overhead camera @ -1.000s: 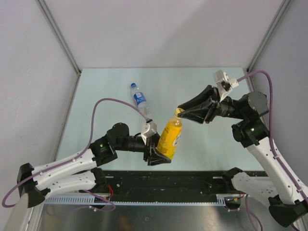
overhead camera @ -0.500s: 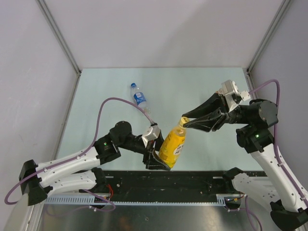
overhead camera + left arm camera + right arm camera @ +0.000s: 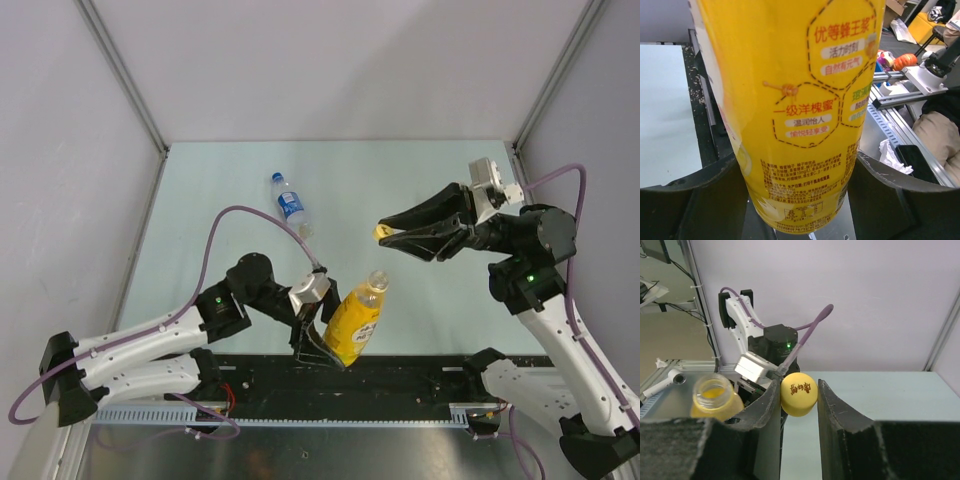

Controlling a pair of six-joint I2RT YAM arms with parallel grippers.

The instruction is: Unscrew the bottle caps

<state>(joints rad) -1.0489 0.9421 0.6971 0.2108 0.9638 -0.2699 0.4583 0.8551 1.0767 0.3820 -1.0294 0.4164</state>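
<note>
Your right end effector (image 3: 799, 389) pinched the round yellow plastic cap (image 3: 799, 395), off the yellow plastic bottle (image 3: 355, 315) your left end effector (image 3: 322, 338) clamped; next likely meant setting it down.

The uncapped bottle (image 3: 352, 320) is held tilted in the left gripper (image 3: 322, 345) at the near edge of the table (image 3: 420, 180). The cap (image 3: 799, 393) is held in the right gripper (image 3: 388, 232) behind it (clear of the neck). Another bottle (image 3: 289, 203) is laid farther back, leftward.
</note>
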